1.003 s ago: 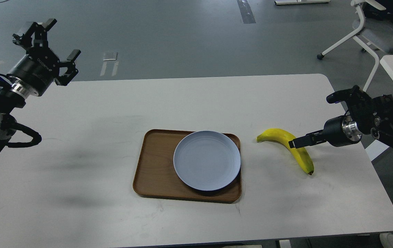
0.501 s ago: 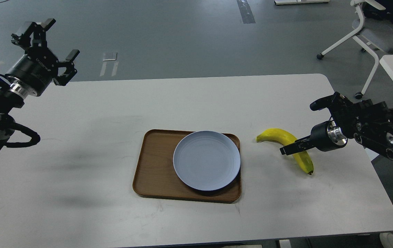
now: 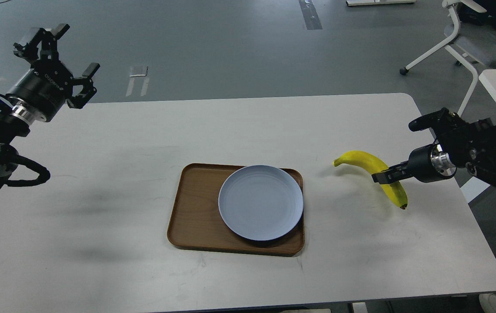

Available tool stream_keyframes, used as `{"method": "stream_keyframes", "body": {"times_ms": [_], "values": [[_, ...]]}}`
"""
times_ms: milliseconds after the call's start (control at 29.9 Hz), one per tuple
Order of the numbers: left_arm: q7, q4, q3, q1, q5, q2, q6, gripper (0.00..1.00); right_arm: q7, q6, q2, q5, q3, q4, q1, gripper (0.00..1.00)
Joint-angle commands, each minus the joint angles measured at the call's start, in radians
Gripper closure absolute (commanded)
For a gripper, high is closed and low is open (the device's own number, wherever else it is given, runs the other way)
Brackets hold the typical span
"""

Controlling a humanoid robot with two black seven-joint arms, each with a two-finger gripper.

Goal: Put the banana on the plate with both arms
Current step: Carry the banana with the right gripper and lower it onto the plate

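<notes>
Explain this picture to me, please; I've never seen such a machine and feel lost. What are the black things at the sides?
The camera sits on a robot's head, looking down at a white table. The black things are its two arms. The left gripper, a three-finger claw, hangs open and empty. The right gripper pinches a yellow banana, which appears lifted slightly off the table. In the middle lies a brown tray carrying a pale blue plate, where the banana should go.

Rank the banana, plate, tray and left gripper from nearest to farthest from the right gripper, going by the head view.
1. banana: in the right gripper, at the table's right.
2. plate: left of the banana, on the tray's right part.
3. tray: under the plate, reaching further left.
4. left gripper: far left, raised, open.
</notes>
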Motion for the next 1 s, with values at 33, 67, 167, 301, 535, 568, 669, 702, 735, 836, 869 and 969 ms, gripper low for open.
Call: {"method": "stream_keyframes", "body": {"times_ms": [33, 67, 167, 301, 535, 568, 669, 702, 735, 836, 869, 969], "values": [[0.0, 0.0, 0.0, -0.001, 0.0, 0.0, 0.0, 0.02, 0.0, -0.001, -0.068, 0.005, 0.003, 0.089, 0.104, 1.0], [0.0, 0.0, 0.0, -0.001, 0.0, 0.0, 0.0, 0.02, 0.0, -0.001, -0.068, 0.005, 0.003, 0.089, 0.104, 1.0], [0.0, 0.0, 0.0, -0.003, 0.0, 0.002, 0.0, 0.02, 0.0, 0.002, -0.071, 0.013, 0.003, 0.141, 0.173, 1.0], [0.0, 0.0, 0.0, -0.003, 0.0, 0.004, 0.0, 0.02, 0.0, 0.012, -0.051, 0.016, 0.0, 0.18, 0.241, 1.0], [0.0, 0.0, 0.002, -0.006, 0.002, -0.001, 0.0, 0.02, 0.0, 0.015, 0.184, 0.097, -0.078, 0.169, 0.27, 1.0], [0.0, 0.0, 0.002, -0.006, 0.002, -0.003, 0.0, 0.02, 0.0, 0.015, 0.206, 0.114, -0.094, 0.167, 0.27, 1.0], [0.0, 0.0, 0.002, -0.009, 0.0, -0.006, 0.0, 0.02, 0.0, 0.015, 0.291, 0.194, -0.152, 0.146, 0.267, 1.0], [0.0, 0.0, 0.002, -0.009, 0.002, -0.007, 0.0, 0.02, 0.0, 0.013, 0.306, 0.2, -0.164, 0.14, 0.264, 1.0], [0.0, 0.0, 0.002, -0.009, 0.0, -0.007, 0.0, 0.02, 0.0, 0.013, 0.318, 0.201, -0.173, 0.132, 0.259, 1.0], [0.0, 0.002, 0.003, -0.009, 0.0, -0.01, 0.0, 0.02, 0.0, 0.013, 0.354, 0.204, -0.196, 0.112, 0.245, 1.0], [0.0, 0.002, 0.002, -0.009, 0.0, -0.01, 0.0, 0.02, 0.0, 0.012, 0.369, 0.204, -0.196, 0.111, 0.239, 1.0], [0.0, 0.002, 0.002, -0.009, 0.0, -0.007, 0.0, 0.02, 0.0, 0.012, 0.392, 0.207, -0.201, 0.105, 0.235, 0.99]]}}
